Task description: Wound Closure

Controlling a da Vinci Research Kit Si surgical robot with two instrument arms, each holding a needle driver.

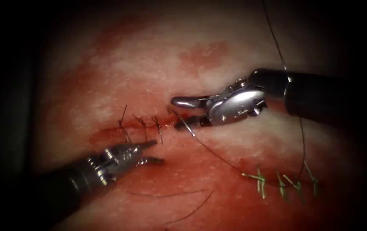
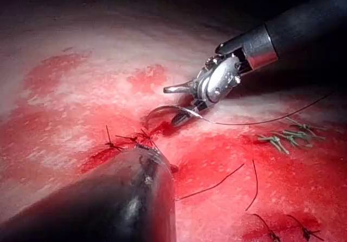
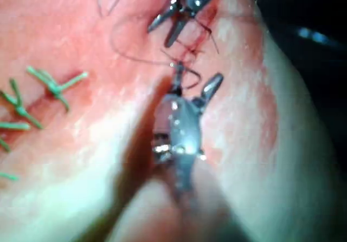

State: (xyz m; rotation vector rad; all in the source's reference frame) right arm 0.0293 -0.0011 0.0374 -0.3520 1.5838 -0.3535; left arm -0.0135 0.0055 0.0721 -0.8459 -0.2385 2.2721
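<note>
My right tool (image 1: 174, 114) reaches in from the right with its jaws spread wide over the right end of the cut (image 1: 149, 127), holding nothing. The curved needle (image 1: 191, 132) lies against its lower jaw, one end touching the tissue at the cut; I cannot tell whether it is in the tissue. Dark thread (image 1: 222, 158) trails from it down to the right, then up. In the left wrist view the needle (image 2: 162, 108) arcs beside the right tool (image 2: 169, 105). Below the cut's left part, my left tool (image 1: 159, 152) stands open and holds nothing.
Three dark stitches (image 1: 142, 124) cross the cut's left part. Several green stitches (image 1: 277, 182) sit at the lower right. Loose dark thread ends (image 1: 170, 194) lie on the tissue below. Red fluid wets the tissue (image 1: 106, 85) around the cut.
</note>
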